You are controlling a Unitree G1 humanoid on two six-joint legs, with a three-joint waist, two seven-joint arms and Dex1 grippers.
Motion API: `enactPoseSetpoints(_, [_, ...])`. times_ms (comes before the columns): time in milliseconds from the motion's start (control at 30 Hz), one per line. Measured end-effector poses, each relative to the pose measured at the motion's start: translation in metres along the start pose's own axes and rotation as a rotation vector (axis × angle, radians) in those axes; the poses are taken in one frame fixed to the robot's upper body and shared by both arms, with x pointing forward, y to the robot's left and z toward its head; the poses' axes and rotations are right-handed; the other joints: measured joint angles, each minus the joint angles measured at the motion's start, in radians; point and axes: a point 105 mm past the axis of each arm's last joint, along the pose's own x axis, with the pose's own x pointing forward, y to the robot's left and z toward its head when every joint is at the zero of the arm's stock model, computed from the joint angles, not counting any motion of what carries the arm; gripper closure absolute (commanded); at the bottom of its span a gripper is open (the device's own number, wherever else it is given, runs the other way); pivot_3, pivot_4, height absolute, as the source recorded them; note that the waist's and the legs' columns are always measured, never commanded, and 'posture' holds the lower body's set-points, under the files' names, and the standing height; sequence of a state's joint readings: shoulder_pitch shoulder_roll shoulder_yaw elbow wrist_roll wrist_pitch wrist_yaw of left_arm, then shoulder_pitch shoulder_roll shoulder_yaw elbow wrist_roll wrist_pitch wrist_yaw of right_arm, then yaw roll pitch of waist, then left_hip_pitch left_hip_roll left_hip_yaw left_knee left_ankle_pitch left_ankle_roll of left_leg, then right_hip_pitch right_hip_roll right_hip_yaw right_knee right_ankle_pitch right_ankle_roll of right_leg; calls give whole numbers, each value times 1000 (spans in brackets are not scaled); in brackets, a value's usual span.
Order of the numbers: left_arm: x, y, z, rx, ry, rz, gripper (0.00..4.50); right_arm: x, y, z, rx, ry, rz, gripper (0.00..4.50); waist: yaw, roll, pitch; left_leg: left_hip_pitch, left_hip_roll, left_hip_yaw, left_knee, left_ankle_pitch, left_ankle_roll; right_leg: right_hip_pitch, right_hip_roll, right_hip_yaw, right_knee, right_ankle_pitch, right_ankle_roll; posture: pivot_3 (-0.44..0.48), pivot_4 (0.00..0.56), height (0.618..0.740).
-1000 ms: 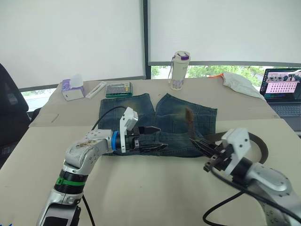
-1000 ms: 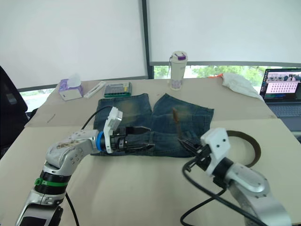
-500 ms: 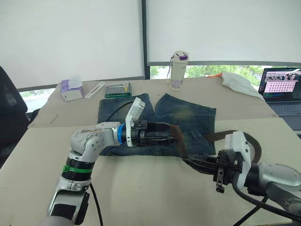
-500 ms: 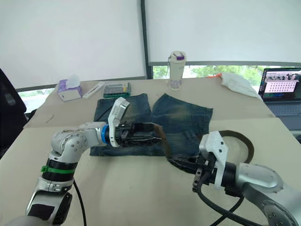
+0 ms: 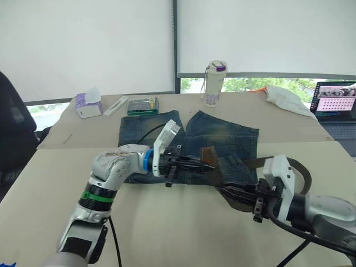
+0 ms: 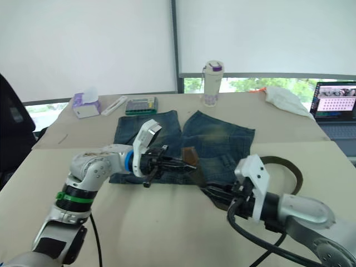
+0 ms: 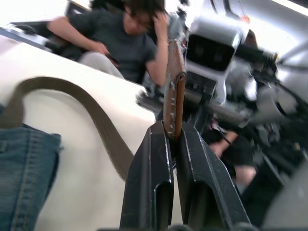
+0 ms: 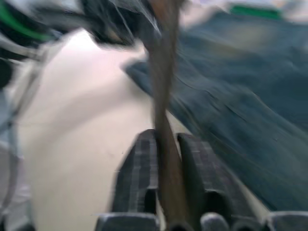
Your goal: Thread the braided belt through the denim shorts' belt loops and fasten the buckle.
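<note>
Over the denim shorts [image 5: 222, 133] near the tabletop's [image 5: 167, 222] bare front edge, left tool [image 7: 174, 137] and right tool [image 8: 166, 139] each pinch the braided belt [image 5: 209, 156].

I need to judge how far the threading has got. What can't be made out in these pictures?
- The buckle: I cannot find it; the braided belt runs behind the right gripper in the eye views.
- The belt loops on the denim shorts: too small to tell, and the left gripper covers the waistband.
- Right wrist view: motion blur smears the strap.
</note>
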State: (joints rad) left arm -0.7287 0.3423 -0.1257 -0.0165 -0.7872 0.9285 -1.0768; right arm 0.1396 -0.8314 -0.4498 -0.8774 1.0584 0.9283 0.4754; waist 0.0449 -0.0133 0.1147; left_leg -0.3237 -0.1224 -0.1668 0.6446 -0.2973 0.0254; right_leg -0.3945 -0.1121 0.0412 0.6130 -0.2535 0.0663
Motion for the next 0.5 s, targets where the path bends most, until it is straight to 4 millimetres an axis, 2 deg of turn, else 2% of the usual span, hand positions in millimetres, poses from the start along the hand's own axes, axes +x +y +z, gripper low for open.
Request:
enactPoseSetpoints(33, [1,7,1,-23,-20,42,4500,-8,-6,4,-1,-23,-65,2114,2,-1,1,0,0,0,0,0,0,0,0,0,0,0,0,0,150,740])
enactPoseSetpoints(100, [3,23,6,-77,-76,130,4500,-21,-11,15,-11,-97,-171,2114,5,-2,1,0,1,0,0,0,0,1,0,0,0,0,0,0,150,740])
enactPoseSetpoints(200, [10,45,18,-175,-185,242,4500,-23,4,26,14,-188,-179,2114,3,-3,2,1,1,0,0,0,0,1,0,1,0,0,0,0,150,740])
enactPoseSetpoints(300, [23,54,32,-291,-302,276,4500,-9,15,27,64,-227,-150,2114,0,-3,2,1,1,1,0,0,0,1,0,1,0,0,1,0,150,740])
enactPoseSetpoints(367, [24,59,38,-358,-353,302,4500,6,17,20,78,-200,-164,2114,-8,-3,2,1,1,2,0,1,-1,1,0,1,0,0,1,0,150,740])
enactPoseSetpoints(500, [20,64,39,-441,-386,350,4500,42,4,11,112,-218,-258,2114,-14,-3,1,1,2,3,0,1,-3,-2,1,2,3,0,1,0,150,740])
